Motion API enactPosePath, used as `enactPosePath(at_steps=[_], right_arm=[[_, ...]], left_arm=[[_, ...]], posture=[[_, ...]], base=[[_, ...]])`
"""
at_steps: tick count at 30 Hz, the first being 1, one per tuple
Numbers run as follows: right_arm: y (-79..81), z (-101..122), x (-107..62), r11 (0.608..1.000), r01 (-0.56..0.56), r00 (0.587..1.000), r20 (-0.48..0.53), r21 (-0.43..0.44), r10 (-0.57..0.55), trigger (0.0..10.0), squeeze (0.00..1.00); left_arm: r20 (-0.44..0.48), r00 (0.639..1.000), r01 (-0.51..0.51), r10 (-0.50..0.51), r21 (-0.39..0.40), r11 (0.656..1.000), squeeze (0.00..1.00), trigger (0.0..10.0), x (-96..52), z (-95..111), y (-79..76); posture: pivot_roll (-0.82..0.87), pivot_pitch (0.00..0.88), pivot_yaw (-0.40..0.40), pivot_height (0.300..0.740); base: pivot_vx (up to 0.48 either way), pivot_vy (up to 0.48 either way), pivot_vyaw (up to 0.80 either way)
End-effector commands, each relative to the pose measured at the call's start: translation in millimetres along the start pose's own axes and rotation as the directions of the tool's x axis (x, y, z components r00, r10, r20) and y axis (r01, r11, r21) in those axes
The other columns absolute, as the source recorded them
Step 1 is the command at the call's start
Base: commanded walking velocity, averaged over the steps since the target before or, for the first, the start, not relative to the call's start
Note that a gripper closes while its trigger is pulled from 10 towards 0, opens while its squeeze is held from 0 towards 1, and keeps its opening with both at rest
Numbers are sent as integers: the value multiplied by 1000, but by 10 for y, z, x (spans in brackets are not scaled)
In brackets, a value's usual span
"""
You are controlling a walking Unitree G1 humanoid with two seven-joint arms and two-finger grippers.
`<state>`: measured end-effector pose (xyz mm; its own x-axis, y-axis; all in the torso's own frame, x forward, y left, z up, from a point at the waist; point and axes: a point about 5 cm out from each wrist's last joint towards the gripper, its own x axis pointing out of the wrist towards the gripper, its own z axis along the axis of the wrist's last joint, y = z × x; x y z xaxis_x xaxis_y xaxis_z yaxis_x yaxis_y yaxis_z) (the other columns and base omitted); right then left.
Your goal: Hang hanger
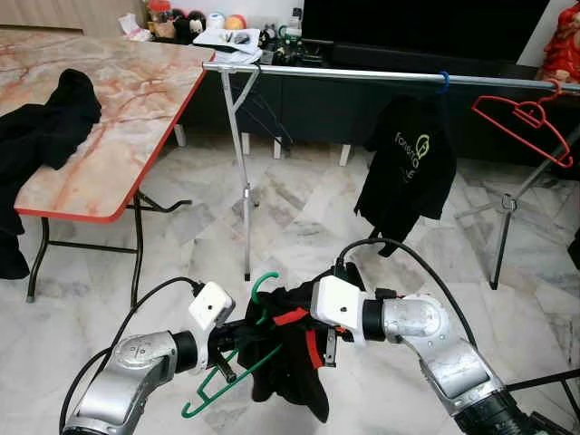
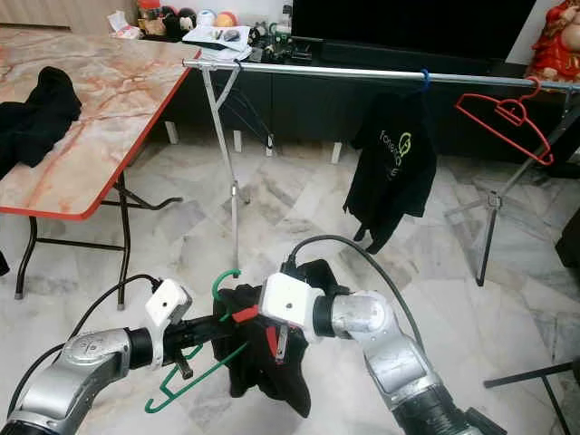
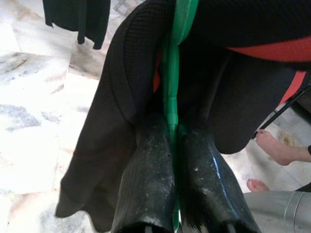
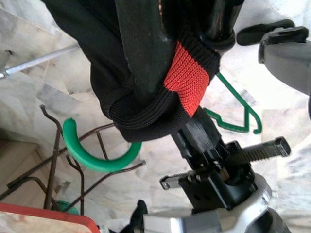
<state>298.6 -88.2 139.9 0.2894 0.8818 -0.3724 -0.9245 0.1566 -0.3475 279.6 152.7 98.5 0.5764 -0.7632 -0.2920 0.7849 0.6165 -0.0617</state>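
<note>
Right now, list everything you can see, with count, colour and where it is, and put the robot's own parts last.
Green hanger: one, green, clamped by the left gripper, partly inside the garment.
Black garment with red trim: one, held between both grippers.
Clothes rail: one, silver, straight ahead.
Black T-shirt: one, hanging on the rail.
Red hanger: one, at the rail's right end.
Folding table: one, marble-patterned with red edge, on the left.
Black clothing: one pile, on the table.
Person's bare feet: two, on the floor.
Left gripper: shut on the hanger.
Right gripper: in the garment's collar.
</note>
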Motion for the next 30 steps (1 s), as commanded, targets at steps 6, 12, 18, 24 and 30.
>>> enactPosePath(at_steps=[6, 12, 18, 24, 30], right_arm=[[-158, -121, -18, 990, 135, 985, -103, -38, -138, 10000, 0], [-135, -32, 2, 994, 113, 993, -46, -14, -113, 10000, 816], [-83, -4, 2, 998, 65, 997, -36, -13, -65, 10000, 812], [-50, -101, -88, 998, 30, 990, -139, -51, -36, 10000, 765], [32, -206, -161, 998, -20, 973, -229, -64, 5, 10000, 263]], left_arm=[[26, 1000, 10, -10, -1, 1000, 0, 10000, -13, 63, -15], [26, 1000, 15, -15, -5, 1000, 0, 10000, -12, 62, -21], [24, 1000, 13, -13, -10, 1000, 0, 10000, -12, 57, -19], [19, 1000, 8, -8, -14, 1000, 0, 10000, -15, 40, -17], [18, 1000, 5, -5, -17, 1000, 0, 10000, -15, 32, -15]], posture=[[76, 136, -61, 740], [76, 137, -60, 740], [73, 136, -62, 740], [68, 138, -62, 740], [65, 141, -62, 740]], base=[[0, 0, 0], [0, 0, 0], [0, 0, 0], [0, 0, 0], [0, 0, 0]])
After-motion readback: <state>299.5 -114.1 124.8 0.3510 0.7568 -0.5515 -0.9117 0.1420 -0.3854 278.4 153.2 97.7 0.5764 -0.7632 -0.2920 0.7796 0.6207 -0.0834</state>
